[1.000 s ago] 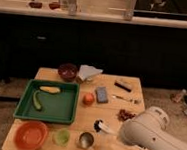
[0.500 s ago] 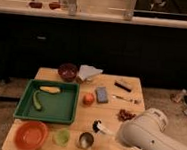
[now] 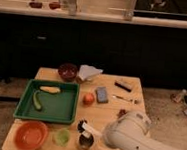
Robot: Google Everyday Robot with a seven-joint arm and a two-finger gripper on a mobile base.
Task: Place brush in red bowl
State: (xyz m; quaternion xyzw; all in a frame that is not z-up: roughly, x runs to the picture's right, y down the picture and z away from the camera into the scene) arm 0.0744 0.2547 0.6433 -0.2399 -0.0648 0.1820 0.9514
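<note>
Change since the earlier frame: the arm (image 3: pixel 131 135) has swung left across the near right of the table (image 3: pixel 110 114), and the brush (image 3: pixel 88 128) has travelled left with it.

- Gripper: hidden behind the arm's white casing, near right; closed tight on the brush's white handle, which runs in under the casing.
- Brush: dark head pointing left, raised over the metal cup (image 3: pixel 85 142), well right of the red bowl (image 3: pixel 30 135).
- Red bowl: near left corner, nothing in it.
- Green cup (image 3: pixel 61 136): between the red bowl and the metal cup.
- Green tray (image 3: pixel 20 113): left, holding a yellow item (image 3: pixel 50 89) and a green vegetable (image 3: pixel 36 100).
- Maroon bowl (image 3: pixel 67 72) and white cloth (image 3: pixel 89 72): far edge.
- Orange fruit (image 3: pixel 88 98) and grey block (image 3: pixel 102 94): centre.
- Black bar (image 3: pixel 123 85) and silver utensil (image 3: pixel 124 99): far right.
</note>
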